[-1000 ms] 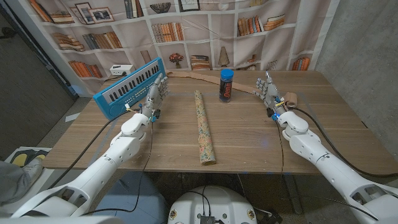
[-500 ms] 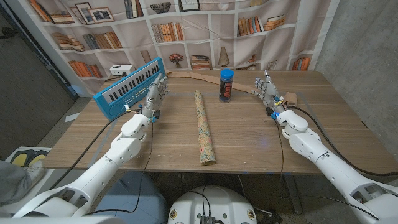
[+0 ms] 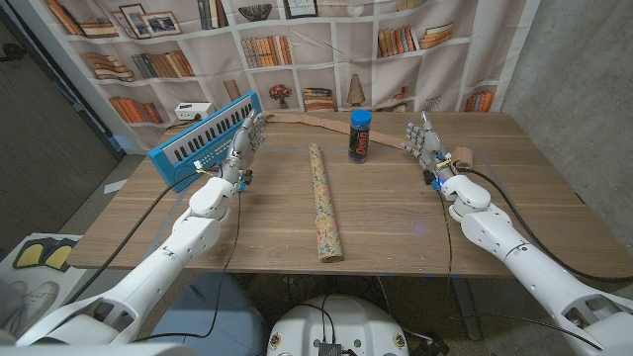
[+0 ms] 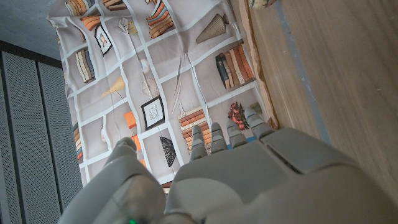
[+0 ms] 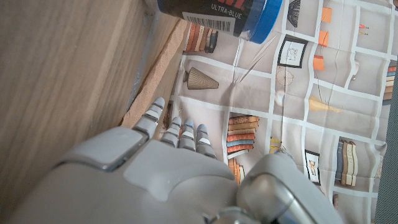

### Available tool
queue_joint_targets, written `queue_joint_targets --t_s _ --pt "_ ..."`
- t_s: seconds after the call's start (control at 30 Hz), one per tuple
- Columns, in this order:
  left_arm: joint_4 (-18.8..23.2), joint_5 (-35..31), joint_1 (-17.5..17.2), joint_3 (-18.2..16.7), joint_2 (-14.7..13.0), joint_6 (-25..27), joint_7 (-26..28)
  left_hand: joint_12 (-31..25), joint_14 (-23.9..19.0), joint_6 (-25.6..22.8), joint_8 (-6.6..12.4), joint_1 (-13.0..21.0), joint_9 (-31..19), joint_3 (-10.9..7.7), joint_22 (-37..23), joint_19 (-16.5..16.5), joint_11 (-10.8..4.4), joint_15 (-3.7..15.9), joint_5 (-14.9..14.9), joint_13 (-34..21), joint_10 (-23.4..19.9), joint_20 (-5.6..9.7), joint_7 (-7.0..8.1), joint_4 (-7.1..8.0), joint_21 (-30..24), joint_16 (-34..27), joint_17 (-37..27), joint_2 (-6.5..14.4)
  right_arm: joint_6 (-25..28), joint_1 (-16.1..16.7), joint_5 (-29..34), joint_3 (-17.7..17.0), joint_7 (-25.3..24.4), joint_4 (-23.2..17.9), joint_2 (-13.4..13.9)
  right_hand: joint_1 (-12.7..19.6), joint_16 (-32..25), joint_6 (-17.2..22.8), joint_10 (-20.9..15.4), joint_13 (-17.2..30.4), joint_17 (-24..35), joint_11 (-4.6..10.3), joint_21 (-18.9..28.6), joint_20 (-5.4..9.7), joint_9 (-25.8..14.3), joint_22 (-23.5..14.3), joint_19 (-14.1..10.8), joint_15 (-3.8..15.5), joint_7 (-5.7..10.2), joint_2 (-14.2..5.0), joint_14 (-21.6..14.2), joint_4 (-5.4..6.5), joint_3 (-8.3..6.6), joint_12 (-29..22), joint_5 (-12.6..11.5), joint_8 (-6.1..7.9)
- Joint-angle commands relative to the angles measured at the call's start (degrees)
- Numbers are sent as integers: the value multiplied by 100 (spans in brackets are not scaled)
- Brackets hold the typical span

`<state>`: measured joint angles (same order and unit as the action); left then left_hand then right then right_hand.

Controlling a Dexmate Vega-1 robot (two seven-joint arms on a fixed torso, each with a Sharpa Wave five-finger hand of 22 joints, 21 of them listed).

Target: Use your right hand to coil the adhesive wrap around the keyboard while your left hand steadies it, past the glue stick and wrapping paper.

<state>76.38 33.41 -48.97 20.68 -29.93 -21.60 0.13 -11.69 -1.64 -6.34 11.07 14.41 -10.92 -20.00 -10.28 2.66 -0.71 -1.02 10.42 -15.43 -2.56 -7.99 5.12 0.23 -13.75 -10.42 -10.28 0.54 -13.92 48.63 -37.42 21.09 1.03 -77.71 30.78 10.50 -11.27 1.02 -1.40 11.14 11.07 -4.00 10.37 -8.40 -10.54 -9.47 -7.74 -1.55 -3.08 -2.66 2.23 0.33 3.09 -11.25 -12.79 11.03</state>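
Matt wood-grain table (image 3: 396, 213). On it, a roll of patterned wrapping paper (image 3: 324, 203), beside a glossy blue plastic keyboard (image 3: 203, 139). Both hands, left hand (image 3: 245, 146) and right hand (image 3: 425, 143), look like smooth grey plastic.

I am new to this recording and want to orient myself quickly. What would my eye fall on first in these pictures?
Probably the bright blue keyboard at the table's far left, with the left robot hand raised right beside it. Next, the long roll of patterned wrapping paper lying down the middle, and the dark canister with a blue cap standing behind it. The right robot hand is held open near the tan adhesive wrap along the far edge.
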Motion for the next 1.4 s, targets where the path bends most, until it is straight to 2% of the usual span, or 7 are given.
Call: queue_joint_targets --t_s 0.03,0.1,0.53,0.63,0.8,0.93,1.4 --pt "78 -500 38 69 -44 -14 454 -54 -17 -57 29 45 -18 -9 -17 8 16 -9 32 10 -38 -50 28 -27 11 -33 -24 19 -144 42 43 -80 44 7 110 55 -48 167 -150 12 19 -32 60 29 -24 -29 -81 7 -48 -21 -60 -19 17 -62 -10 87" --pt "70 -635 60 82 -13 14 648 -53 -13 -60 29 44 -18 -8 -17 -3 14 -4 31 14 -31 -51 27 -31 20 -32 -24 19 -225 111 -37 -158 -25 2 57 79 -61 235 -199 7 14 -7 67 86 -22 -28 -109 18 -38 -27 -107 -34 10 -73 -8 104" --pt "90 -1332 194 178 17 -101 1215 -64 254 -104 40 83 -15 -30 -15 -171 17 -7 29 58 -28 93 -2 -98 126 29 -18 43 -157 92 -120 -212 161 -56 204 157 -75 336 -283 -6 1 47 98 72 -17 -23 -252 81 7 -29 -202 -88 -9 -76 5 109" --pt "44 -1525 240 205 37 -174 1349 -76 430 -141 49 105 -14 -41 -13 -287 31 10 26 82 -41 274 -18 -137 187 58 -14 55 -188 48 -61 -194 216 -14 242 182 -70 337 -280 -9 -3 43 114 179 -16 -21 -321 83 10 -35 -209 -105 -18 -66 8 99" --pt "474 -2144 211 241 -283 423 1797 -79 560 -154 47 115 -14 -46 -10 -370 46 -13 21 101 -36 384 -37 -166 225 68 -12 63 -161 23 71 -151 159 -68 299 256 -71 267 -339 -19 -17 -78 193 329 -15 -13 -705 -82 -146 -47 -297 -158 -40 -57 23 42" --pt "392 -2119 275 205 -336 373 1717 -79 563 -152 44 116 -13 -44 -9 -380 46 -12 18 106 -32 378 -34 -176 230 57 -11 58 -119 60 -100 -222 110 -81 215 264 -64 250 -335 -20 -18 -97 204 348 -15 -11 -774 -98 -154 -46 -297 -166 -40 -49 26 32" --pt "1014 -3098 108 210 -500 980 2660 -99 462 -214 59 126 -13 -42 -4 -304 46 66 11 134 -58 382 -87 -225 208 -13 -7 50 -111 94 -15 -253 -39 -45 261 221 0 116 -213 -18 1 -48 18 195 -19 -13 -437 -59 -115 -64 -140 -153 -25 8 46 -14"
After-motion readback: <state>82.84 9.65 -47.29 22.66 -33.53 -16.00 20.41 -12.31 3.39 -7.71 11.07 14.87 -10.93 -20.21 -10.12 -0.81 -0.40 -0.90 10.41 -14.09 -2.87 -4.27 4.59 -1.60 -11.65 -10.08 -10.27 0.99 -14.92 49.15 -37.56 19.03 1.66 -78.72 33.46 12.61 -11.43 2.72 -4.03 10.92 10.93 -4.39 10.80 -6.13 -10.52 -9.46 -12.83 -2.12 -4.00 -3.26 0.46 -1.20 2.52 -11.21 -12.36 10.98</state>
